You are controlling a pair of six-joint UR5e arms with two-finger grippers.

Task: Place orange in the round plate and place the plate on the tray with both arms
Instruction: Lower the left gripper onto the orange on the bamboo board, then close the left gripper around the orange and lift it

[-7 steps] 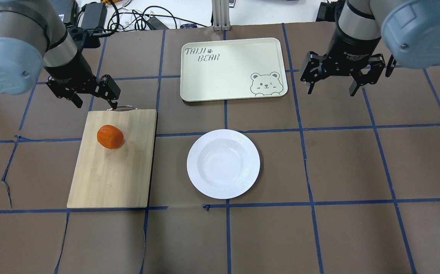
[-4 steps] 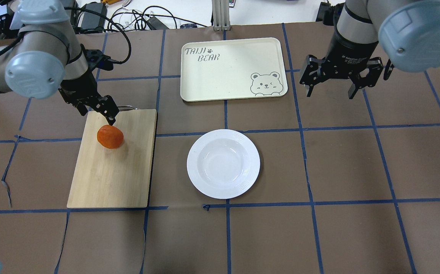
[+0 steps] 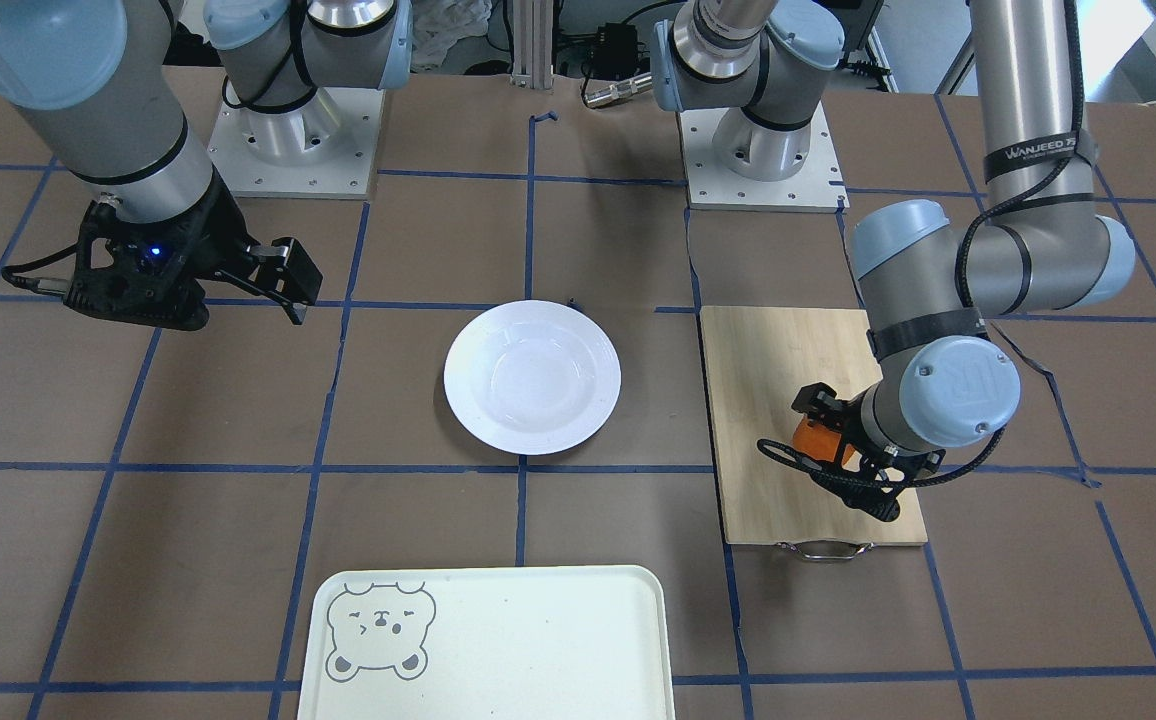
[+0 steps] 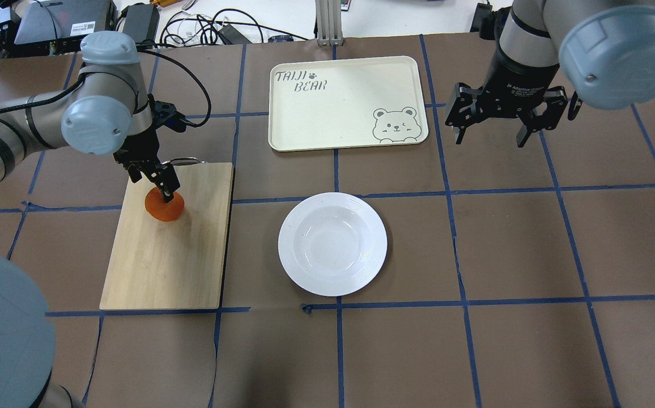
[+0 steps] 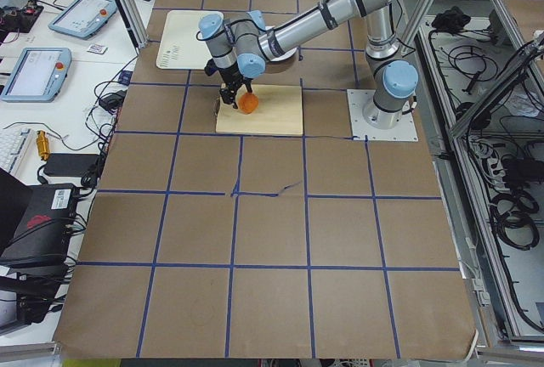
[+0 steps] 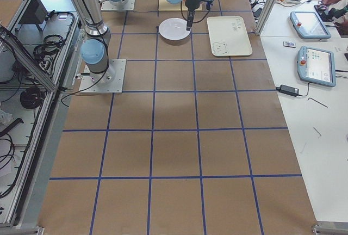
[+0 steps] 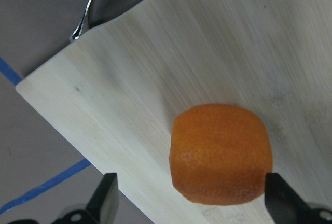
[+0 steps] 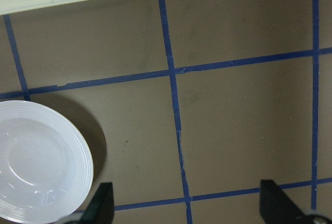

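Note:
The orange lies on the far end of a bamboo cutting board. My left gripper is lowered over it and open. In the left wrist view the orange sits between the two black fingertips, the left one apart from its peel, the right one meeting its edge. The round plate is empty at the table's middle, with the tray beyond it, also empty. My right gripper hangs open above bare table, right of the tray. In the front-facing view the orange is partly hidden behind my left gripper.
The board's metal handle sticks out at its far edge, just behind my left wrist. Brown paper with blue tape lines covers the table. Cables and boxes lie beyond the far edge.
My left arm swung in and came down from behind the board's far edge onto the orange, which has not moved. The right gripper has barely shifted.

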